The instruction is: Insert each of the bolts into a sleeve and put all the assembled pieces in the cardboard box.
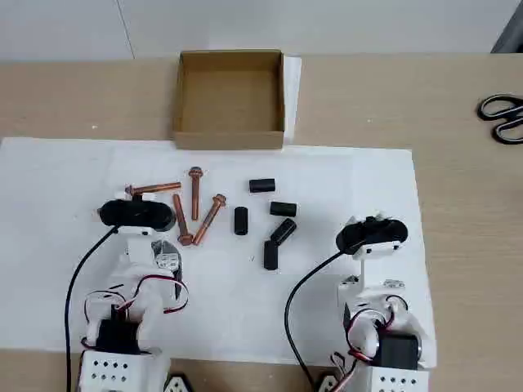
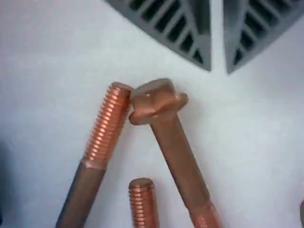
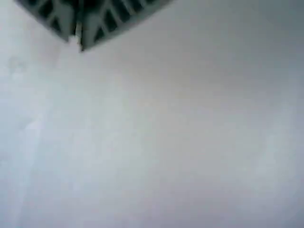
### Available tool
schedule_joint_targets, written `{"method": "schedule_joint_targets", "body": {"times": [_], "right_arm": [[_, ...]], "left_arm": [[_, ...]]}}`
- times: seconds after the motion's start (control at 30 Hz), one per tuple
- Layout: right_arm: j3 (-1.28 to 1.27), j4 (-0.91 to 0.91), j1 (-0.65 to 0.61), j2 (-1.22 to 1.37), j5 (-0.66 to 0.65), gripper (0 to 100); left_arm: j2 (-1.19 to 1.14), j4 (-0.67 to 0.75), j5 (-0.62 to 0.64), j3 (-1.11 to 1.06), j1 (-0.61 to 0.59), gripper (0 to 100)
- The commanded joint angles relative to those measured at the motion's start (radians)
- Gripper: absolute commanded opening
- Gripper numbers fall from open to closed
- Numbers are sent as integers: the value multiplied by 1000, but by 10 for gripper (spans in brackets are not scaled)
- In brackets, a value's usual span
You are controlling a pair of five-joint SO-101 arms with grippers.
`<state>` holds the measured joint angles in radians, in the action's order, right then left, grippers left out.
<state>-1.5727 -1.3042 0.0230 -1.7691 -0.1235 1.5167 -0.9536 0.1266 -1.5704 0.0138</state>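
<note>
Generally, the work area is a white paper sheet (image 1: 343,327) on a wooden table (image 1: 458,204). In the high view, scissors (image 1: 501,118) lie toward the table's 2 o'clock edge, well apart from the task parts. The cardboard box (image 1: 230,140) stands at the sheet's 12 o'clock edge. Four copper bolts (image 1: 195,193) lie in a loose cluster at 1 to 3 o'clock of the left arm (image 1: 135,215). Five black sleeves (image 1: 240,220) lie scattered at 9 to 10 o'clock of the right arm (image 1: 372,234), between the two arms. Every bolt and sleeve lies on the sheet. Each arm's black wrist housing covers whatever is directly beneath it.

The left wrist view adds close detail. The left gripper (image 2: 218,70) has its grey ribbed fingers (image 2: 190,33) slightly parted, with a narrow strip of paper visible between them, and it grips nothing. A flanged bolt head (image 2: 157,101) lies near the fingertips without touching them. A second bolt's threaded end (image 2: 107,128) touches that head, and a third threaded tip (image 2: 142,202) sits between the two shafts.

In the right wrist view, the right gripper (image 3: 78,45) is closed, finger against finger, over bare paper.
</note>
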Motion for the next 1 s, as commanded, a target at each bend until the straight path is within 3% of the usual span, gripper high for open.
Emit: {"method": "schedule_joint_targets", "body": {"times": [0.0, 0.77, 0.97], "right_arm": [[8, 16, -5, -5, -11, 4], [5, 42, -7, -5, -9, 4], [-12, 107, -5, -5, -6, 4]], "left_arm": [[11, 21, -8, 5, -5, 6], [11, 21, -8, 5, -3, 7], [9, 25, -8, 5, 74, 6]]}}
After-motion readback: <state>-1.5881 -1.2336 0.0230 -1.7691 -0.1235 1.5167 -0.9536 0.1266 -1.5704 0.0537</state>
